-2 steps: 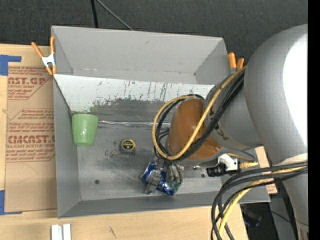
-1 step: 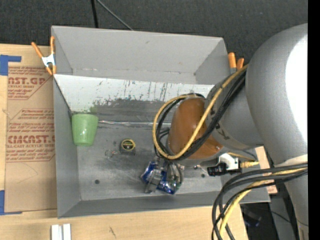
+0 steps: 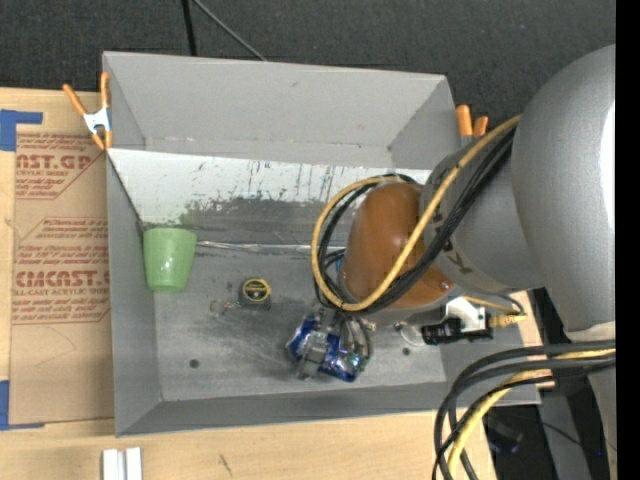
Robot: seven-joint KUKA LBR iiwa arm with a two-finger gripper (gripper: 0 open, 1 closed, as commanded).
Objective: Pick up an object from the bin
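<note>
My gripper (image 3: 343,336) is low in the bin's front middle, under the arm's orange cover, near the front wall. The gripper's blue and silver parts stick out to the left of and below the cover. A small round black and yellow tape measure (image 3: 255,290) lies on the floor to the left, apart from the gripper. A tiny grey bit (image 3: 222,307) lies further left of it.
A light green plastic cup (image 3: 168,258) lies on its side against the bin's left wall. The arm with its looped cables covers the bin's right part. The tape measure and the tiny grey bit lie between the cup and the gripper.
</note>
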